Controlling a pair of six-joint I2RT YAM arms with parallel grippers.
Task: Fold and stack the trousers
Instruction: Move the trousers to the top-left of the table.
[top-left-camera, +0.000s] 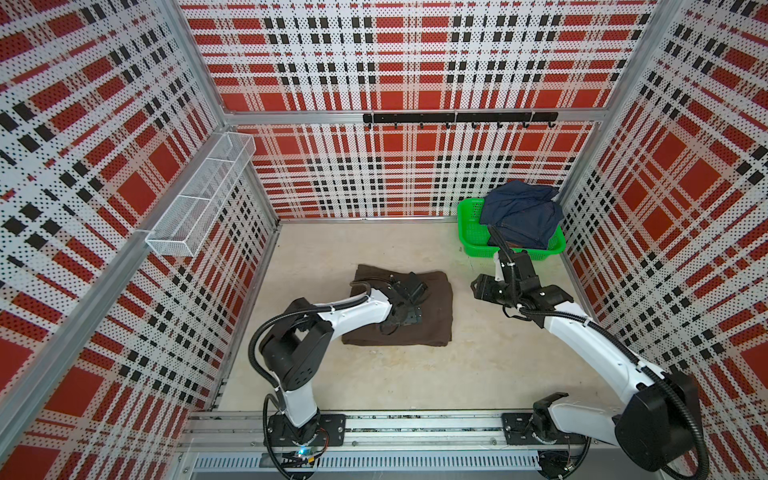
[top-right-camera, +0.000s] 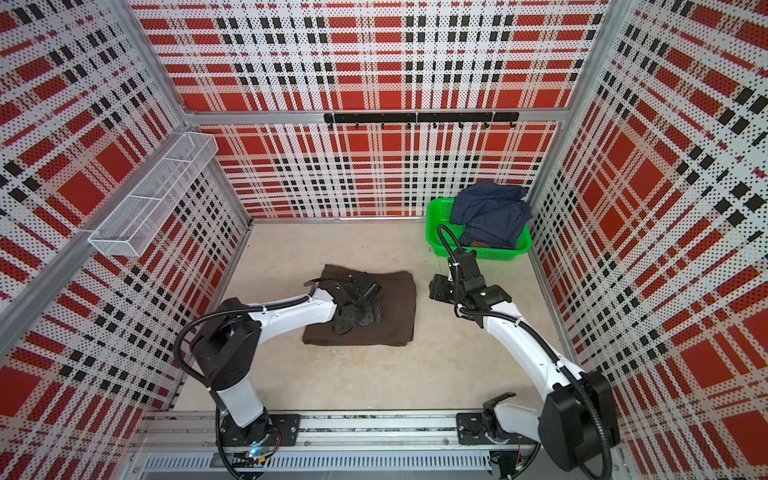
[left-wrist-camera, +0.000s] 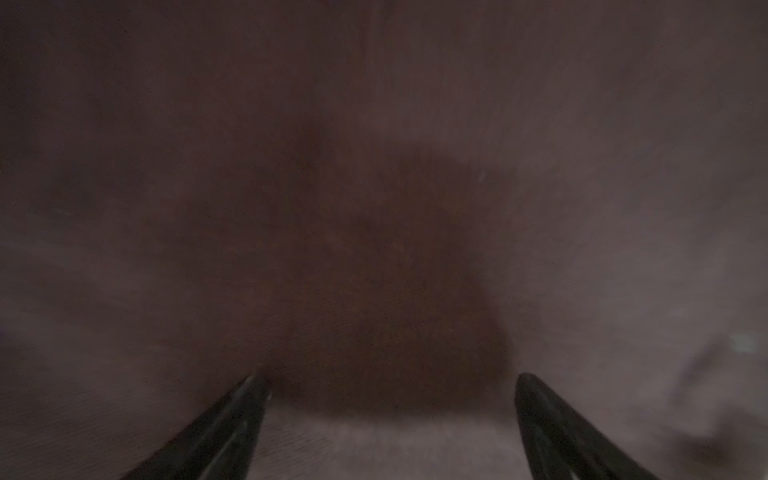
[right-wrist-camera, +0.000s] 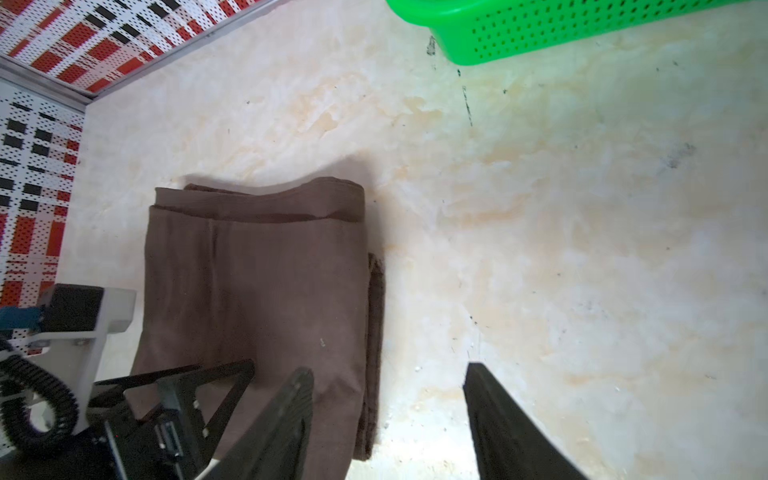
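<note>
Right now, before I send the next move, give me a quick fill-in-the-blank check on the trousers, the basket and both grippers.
1. The trousers lie ____ on the table.
2. The left gripper is above the trousers with its jaws ____.
3. The jeans sit in a basket coloured ____.
4. The right gripper, beside the trousers over bare table, holds ____.

Missing words: folded; open; green; nothing.

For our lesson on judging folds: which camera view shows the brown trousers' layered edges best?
The right wrist view: the brown trousers lie close, folded edges plain. Both top views show the outline, the left arm across it. The left wrist view shows only blurred cloth.
</note>
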